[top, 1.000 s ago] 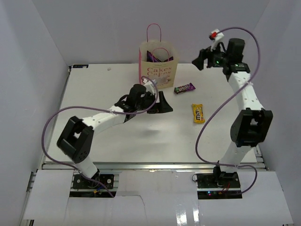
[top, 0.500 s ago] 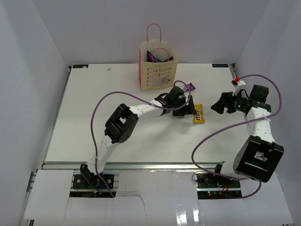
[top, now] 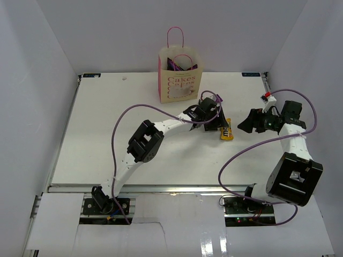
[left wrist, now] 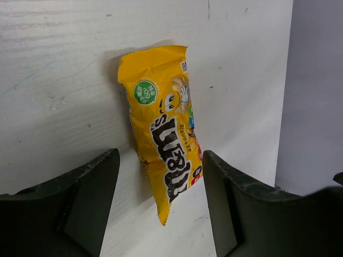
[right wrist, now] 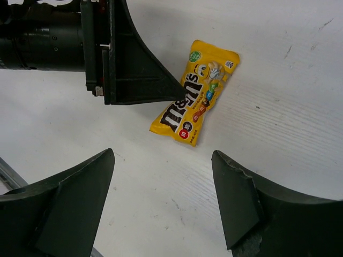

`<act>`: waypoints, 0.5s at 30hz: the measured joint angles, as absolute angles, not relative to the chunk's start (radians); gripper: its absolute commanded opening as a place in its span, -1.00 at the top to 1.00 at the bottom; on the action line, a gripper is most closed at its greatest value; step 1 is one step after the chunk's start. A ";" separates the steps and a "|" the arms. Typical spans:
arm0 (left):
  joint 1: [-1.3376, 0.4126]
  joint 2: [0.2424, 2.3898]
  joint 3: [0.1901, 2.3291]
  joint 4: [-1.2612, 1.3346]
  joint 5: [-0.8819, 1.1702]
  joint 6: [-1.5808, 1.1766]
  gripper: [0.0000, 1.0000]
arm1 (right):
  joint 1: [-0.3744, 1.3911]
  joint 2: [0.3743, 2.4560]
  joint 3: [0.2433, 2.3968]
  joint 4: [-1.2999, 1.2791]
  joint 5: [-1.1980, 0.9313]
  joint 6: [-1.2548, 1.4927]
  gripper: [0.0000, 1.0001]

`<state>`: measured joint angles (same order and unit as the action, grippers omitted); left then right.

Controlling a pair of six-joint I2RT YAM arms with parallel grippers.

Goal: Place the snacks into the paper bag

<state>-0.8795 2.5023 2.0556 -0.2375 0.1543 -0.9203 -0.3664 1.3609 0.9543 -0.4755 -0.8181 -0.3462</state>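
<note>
A white table seen from above, with two robot arms bolted at its near edge. A tan and pink paper bag stands upright at the far middle, with dark purple wrapping showing in its open mouth.

In the last second both arms have moved. The left arm, which had been bent low just in front of the bag, has swung out to the right and now reaches over a yellow candy packet lying flat on the table, right of centre and nearer than the bag. The right arm, which had been raised high at the far right beside the bag, has dropped back and now sits low on the right, facing the same packet.

Close up, the left gripper has its jaws apart, one finger on each side of the packet's near end. There is bare table between the left finger and the wrapper, though the right fingertip is right at its edge; the jaws are still open, so nothing is gripped yet. The right gripper is also spread wide and empty, looking down on the packet from a short way off.

A dark candy bar lay just beyond the packet a second ago. The left arm now covers most of it, leaving only a purple tip in sight.

This looks like a handover of work: the right arm has finished at the bag and the left is lining up to pinch the yellow packet. At least these two snacks are still outside the bag.
</note>
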 measured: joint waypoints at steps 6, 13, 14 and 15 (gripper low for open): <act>-0.891 2.546 2.123 -0.298 0.133 -0.951 -0.09 | -0.366 1.361 0.950 -0.477 -0.814 -0.333 -0.55; -0.912 2.611 2.232 -0.347 0.134 -0.953 0.19 | -0.366 1.362 0.950 -0.477 -0.811 -0.313 -0.53; -0.916 2.616 2.235 -0.348 0.136 -0.953 0.23 | -0.366 1.362 0.950 -0.477 -0.811 -0.311 -0.53; -0.918 2.621 2.239 -0.349 0.139 -0.955 0.35 | -0.366 1.362 0.950 -0.477 -0.810 -0.310 -0.53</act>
